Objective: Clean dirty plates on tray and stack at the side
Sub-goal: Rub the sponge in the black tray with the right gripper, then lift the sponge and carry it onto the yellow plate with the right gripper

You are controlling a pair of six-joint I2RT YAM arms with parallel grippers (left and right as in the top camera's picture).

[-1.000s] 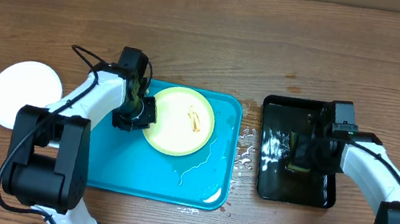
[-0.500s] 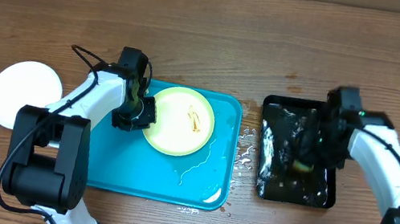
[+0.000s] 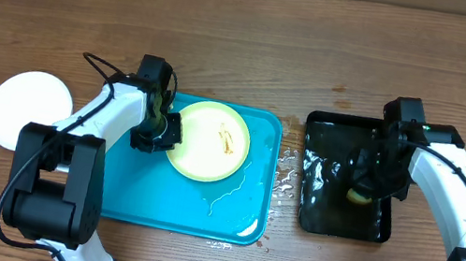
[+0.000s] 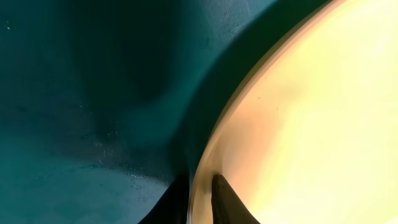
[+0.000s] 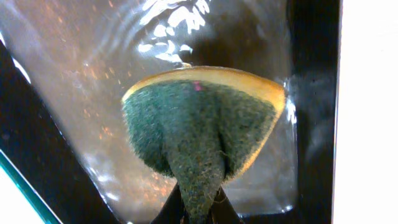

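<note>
from above, the yellow-green plate (image 3: 209, 141) lay in the upper part of the turquoise tray (image 3: 164, 200), with a thin brown smear (image 3: 225, 137) just right of its middle, and the left gripper (image 3: 160, 130) sat at the plate's left edge. a white plate (image 3: 28, 109) rested on the table (image 3: 248, 38) well to the left of the tray; it may have been two stacked, but from that height i couldn't say. over on the right, the right gripper (image 3: 364, 186) hung inside the black tray (image 3: 323, 217) with a sponge (image 3: 358, 196) under it, and water (image 3: 286, 173) lay pooled on the wood between the two trays. the left wrist camera showed it closer: the two fingers (image 4: 227, 199) were pinched on the plate's rim, one on either side of it, with the wet tray floor alongside. the right wrist camera showed the jaws clamped on the green scouring side of the sponge, its yellow side turned toward the shallow water in the black tray. my read was that the sponge was being wetted ahead of the scrub. to do that well, i'd want it lifted clear of the black tray's rim, let drip a moment, then carried across and pressed flat onto the smear, with the left grip held firm so the plate wouldn't skate on the slick tray.
</note>
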